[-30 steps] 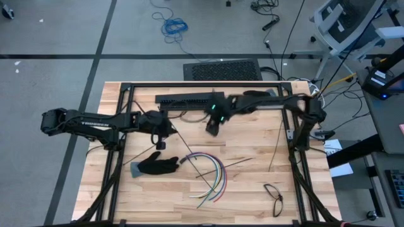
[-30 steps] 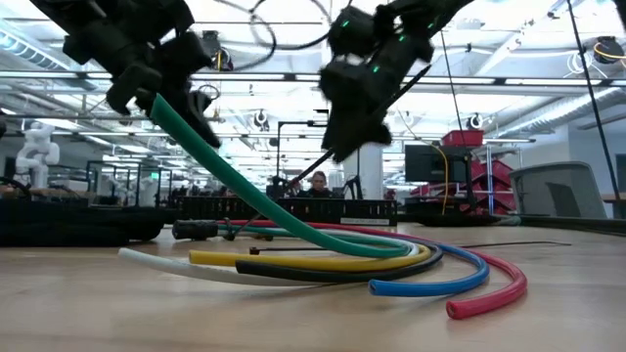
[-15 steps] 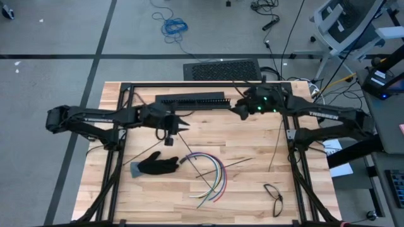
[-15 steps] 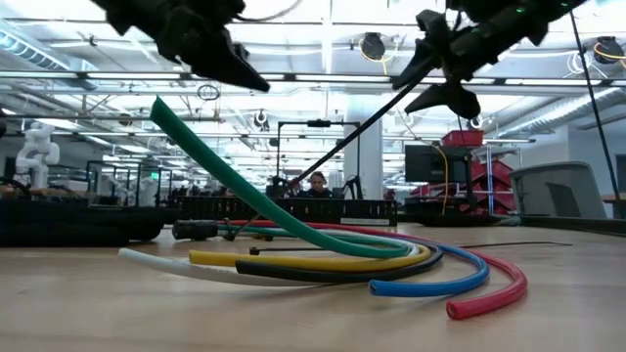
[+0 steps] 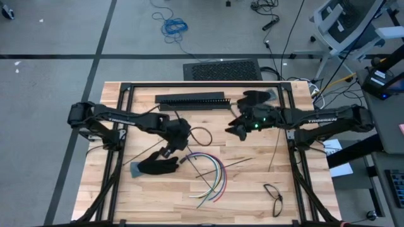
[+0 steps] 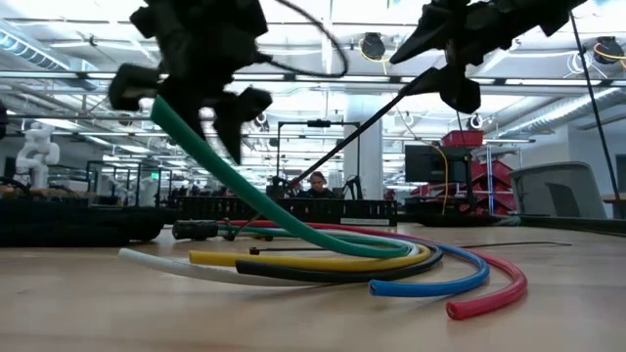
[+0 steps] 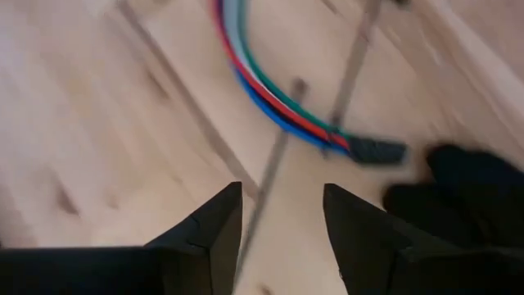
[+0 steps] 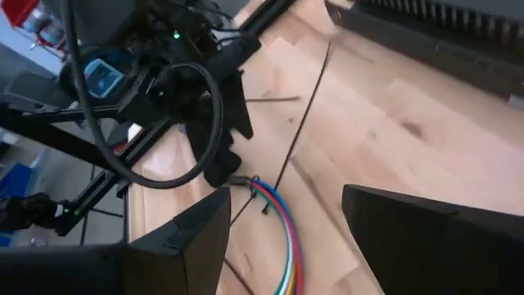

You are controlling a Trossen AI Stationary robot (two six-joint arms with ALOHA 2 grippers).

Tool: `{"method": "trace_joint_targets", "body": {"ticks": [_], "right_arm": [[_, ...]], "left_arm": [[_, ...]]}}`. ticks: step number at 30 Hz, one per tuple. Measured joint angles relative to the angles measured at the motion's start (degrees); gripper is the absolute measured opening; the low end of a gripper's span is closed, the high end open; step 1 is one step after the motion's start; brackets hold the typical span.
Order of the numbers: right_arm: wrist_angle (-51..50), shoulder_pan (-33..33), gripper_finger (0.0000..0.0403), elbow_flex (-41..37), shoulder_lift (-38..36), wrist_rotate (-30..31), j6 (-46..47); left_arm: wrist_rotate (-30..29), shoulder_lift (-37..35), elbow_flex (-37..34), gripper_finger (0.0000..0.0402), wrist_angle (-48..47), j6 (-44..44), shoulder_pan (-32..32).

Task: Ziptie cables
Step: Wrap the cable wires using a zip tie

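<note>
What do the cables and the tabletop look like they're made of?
Cables: likely soft plastic or rubber sheathing, smooth with a slight sheen, bending in easy arcs. Tabletop: wood, pale butcher-block planks with visible grain and seams, matte.

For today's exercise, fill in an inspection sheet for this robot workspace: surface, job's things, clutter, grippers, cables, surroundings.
Surface: wooden table, black frame around it.
Job's things: coloured cables fanned in arcs at table centre; thin black strips lying across and beside them.
Clutter: black glove, glasses, slotted bar at the far edge.
Grippers: left gripper open above the glove, empty; right gripper open, empty, right of centre.
Cables: black loop by the left wrist.
Surroundings: blue cord on the floor; chair; a person far behind.
</note>
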Motion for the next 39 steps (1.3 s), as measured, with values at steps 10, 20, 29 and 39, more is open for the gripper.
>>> {"method": "trace_joint_targets", "body": {"ticks": [10, 20, 29, 39], "right_arm": [[10.51, 15.17, 0.0231, 0.04, 10.45, 21.37, 17.30], [23.23, 19.30, 0.0231, 0.04, 20.26, 25.71, 24.76], [24.87, 23.99, 0.0231, 0.04, 23.11, 26.48, 26.47], [25.07, 30.38, 0.0231, 0.04, 23.66, 34.52, 33.30]], "left_arm": [[4.57, -1.70, -3.60, 0.0137, 0.94, 6.43, 0.56], [8.41, -0.99, -9.50, 0.0137, 13.27, 7.94, -1.95], [7.39, 4.76, -9.65, 0.0137, 19.76, 15.02, -0.28], [7.01, 5.38, -9.60, 0.0137, 22.37, 15.26, 0.66]]}}
